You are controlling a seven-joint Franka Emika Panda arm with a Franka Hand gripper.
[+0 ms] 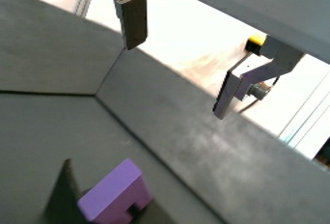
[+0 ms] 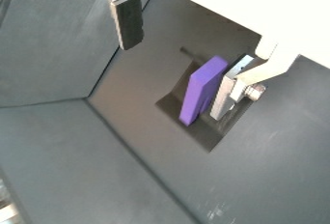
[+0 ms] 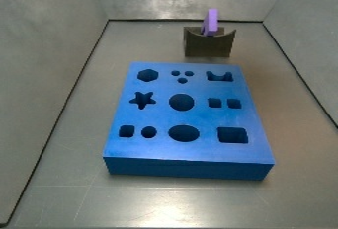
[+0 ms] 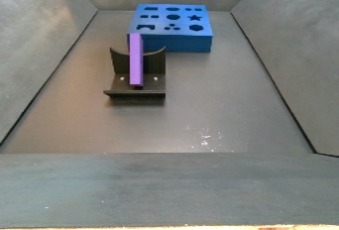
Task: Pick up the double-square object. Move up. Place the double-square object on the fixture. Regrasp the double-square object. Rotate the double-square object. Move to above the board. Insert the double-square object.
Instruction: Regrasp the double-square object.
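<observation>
Below the wrist camera, in a wrist view, the double-square object [image 1: 114, 190] shows as a light-purple block with a stepped end, seated against the fixture [image 1: 65, 194], whose dark upright is only partly in frame. One finger [image 1: 131, 19] of the gripper [image 1: 194, 54], a silver plate with a dark pad, and the other by the yellow tab stand well apart with nothing between them, so the jaws are released and empty, held well clear of the block.

From a wrist view on the other side, the double-square object [image 2: 203, 89] stands on end in the fixture [image 2: 194, 117], its long flat faces exposed. The gripper [image 2: 187, 49] hangs apart from it, one pad [image 2: 127, 20] on one side, the pale finger on the other.

Seen in a side view, the double-square object [image 3: 211, 20] rises upright out of the notch of the fixture [image 3: 209, 41], beyond the blue board [image 3: 185, 110] with its shaped holes. Only a bit of the gripper is visible, at the top edge.

Across the tray in a side view, the double-square object [image 4: 135, 58] leans against the fixture [image 4: 137, 73], with the board [image 4: 173, 26] behind.

Judging by its look, the block is light, rigid plastic, smooth and likely a little slippery; the two broad parallel faces of the free upper length seem the soundest hold.
</observation>
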